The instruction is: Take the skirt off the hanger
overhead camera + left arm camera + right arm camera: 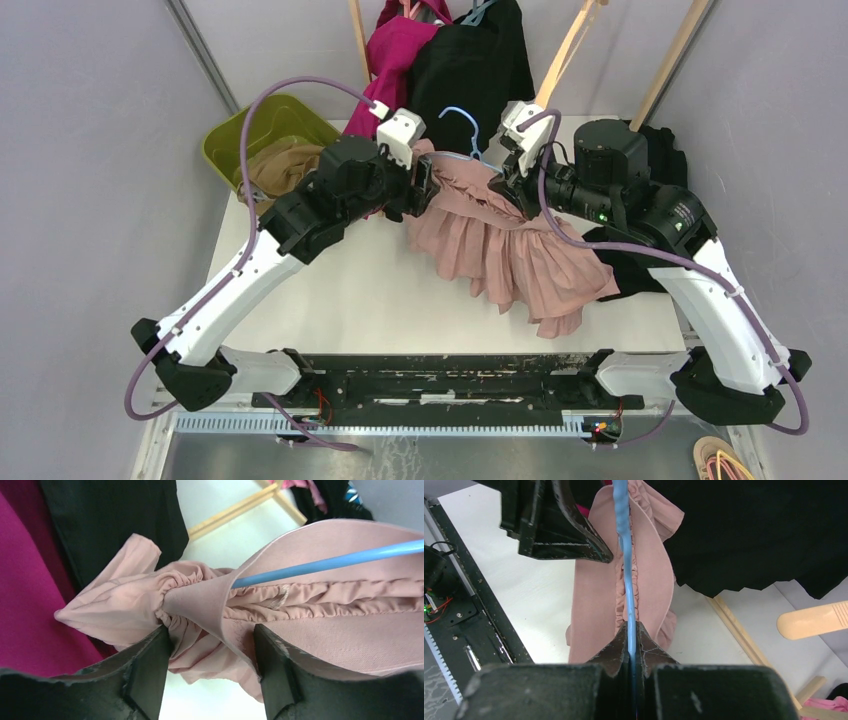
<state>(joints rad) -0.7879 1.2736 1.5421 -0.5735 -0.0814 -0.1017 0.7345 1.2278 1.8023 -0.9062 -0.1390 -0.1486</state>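
The pink skirt (500, 245) hangs above the white table, its waistband lifted between my two arms. It hangs on a light blue hanger (457, 116), whose bar runs inside the waistband (325, 562). My left gripper (210, 635) is open, and the gathered waistband end of the skirt (200, 605) sits between its fingers, with the left finger touching the cloth. My right gripper (632, 630) is shut on the hanger's blue bar (625, 570), just short of the skirt's (589, 595) other end. In the top view the left gripper (425, 185) and the right gripper (505, 170) face each other across the waistband.
A green bin (262, 125) holding tan cloth stands at the back left. A magenta garment (395, 50) and a black garment (470, 65) hang at the back on a wooden rack (570, 45). More black cloth (630, 270) lies under my right arm.
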